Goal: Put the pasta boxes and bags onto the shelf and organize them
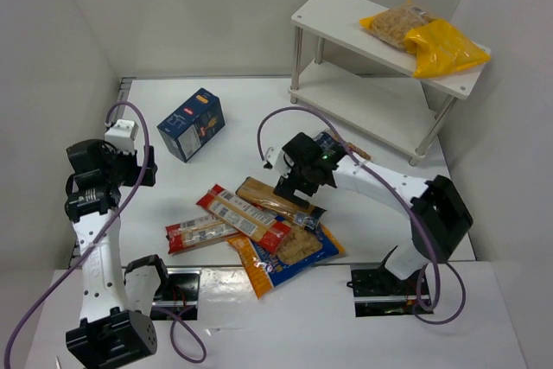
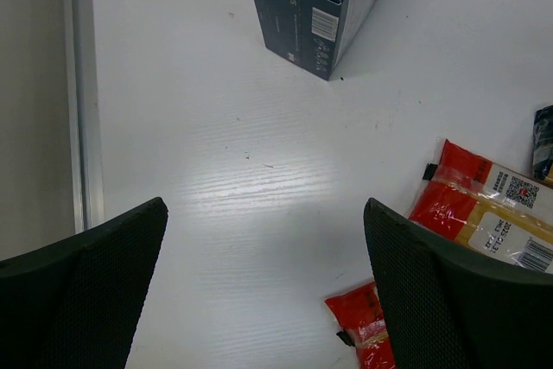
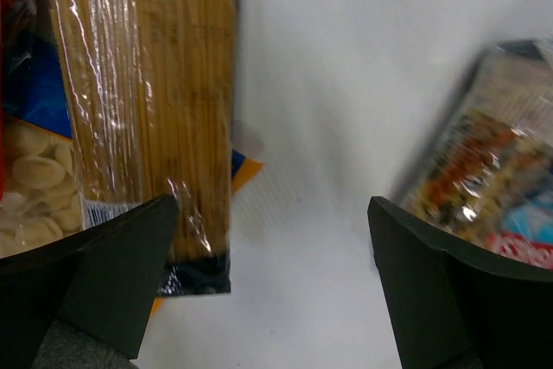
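Shelf (image 1: 333, 13) stands at 1 o'clock on the table (image 1: 242, 101). Its top tier carries two bags: a clear bag (image 1: 393, 23) of tan pasta and, touching it at its 4 o'clock, a yellow bag (image 1: 445, 49). A dark blue carton (image 1: 192, 124) lies at 10 o'clock from the table's middle, apart from the other packs.

Toward the 6 o'clock edge sits a heap. It holds two red packs (image 1: 244, 216) that meet at one end, a brown pack (image 1: 266, 198) at their 1 o'clock, and an orange-blue bag (image 1: 289, 252) partly under them.

The right gripper (image 3: 272, 248) hangs over the heap's 1 o'clock end, jaws spread wide and gripping nothing, with bare table between its fingers. In its wrist view the brown pack's end lies at 9 o'clock by the left finger. A mixed-colour bag (image 3: 492, 153) lies at 3 o'clock. Whether either finger touches them I cannot tell.

The left gripper (image 2: 263, 239) is also released and empty, over bare table at the 9 o'clock side. The carton is at its 2 o'clock and the red packs at its 4 o'clock.
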`<act>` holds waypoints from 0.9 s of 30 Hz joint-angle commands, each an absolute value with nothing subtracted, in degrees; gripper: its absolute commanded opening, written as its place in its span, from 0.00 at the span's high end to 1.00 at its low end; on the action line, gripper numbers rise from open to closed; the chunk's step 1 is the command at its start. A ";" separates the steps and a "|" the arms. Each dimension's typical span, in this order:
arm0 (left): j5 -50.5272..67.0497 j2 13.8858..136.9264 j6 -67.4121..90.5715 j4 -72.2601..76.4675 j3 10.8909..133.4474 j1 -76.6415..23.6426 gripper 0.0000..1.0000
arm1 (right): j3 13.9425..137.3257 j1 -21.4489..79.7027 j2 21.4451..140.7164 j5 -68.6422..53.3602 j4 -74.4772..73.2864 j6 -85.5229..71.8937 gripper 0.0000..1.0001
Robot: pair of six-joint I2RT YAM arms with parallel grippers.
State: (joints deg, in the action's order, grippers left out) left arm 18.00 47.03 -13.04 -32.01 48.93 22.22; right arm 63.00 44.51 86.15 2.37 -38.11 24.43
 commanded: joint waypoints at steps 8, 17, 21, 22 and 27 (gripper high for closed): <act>17.84 46.93 -11.34 -30.32 49.31 22.59 0.00 | 67.85 45.96 93.52 -13.79 -34.62 27.25 0.01; 18.98 46.93 -11.87 -30.32 49.31 22.59 0.00 | 66.36 48.25 95.96 -16.00 -35.95 27.25 0.01; 19.51 46.41 -11.87 -30.32 49.31 22.59 0.00 | 63.37 48.25 99.66 -12.23 -32.01 26.72 0.01; 19.51 46.41 -11.87 -30.32 49.31 22.59 0.00 | 62.15 48.25 100.19 -11.35 -31.04 26.72 0.01; 19.51 45.88 -11.87 -30.32 49.31 22.59 0.00 | 61.52 48.25 104.32 -11.95 -30.32 27.24 0.01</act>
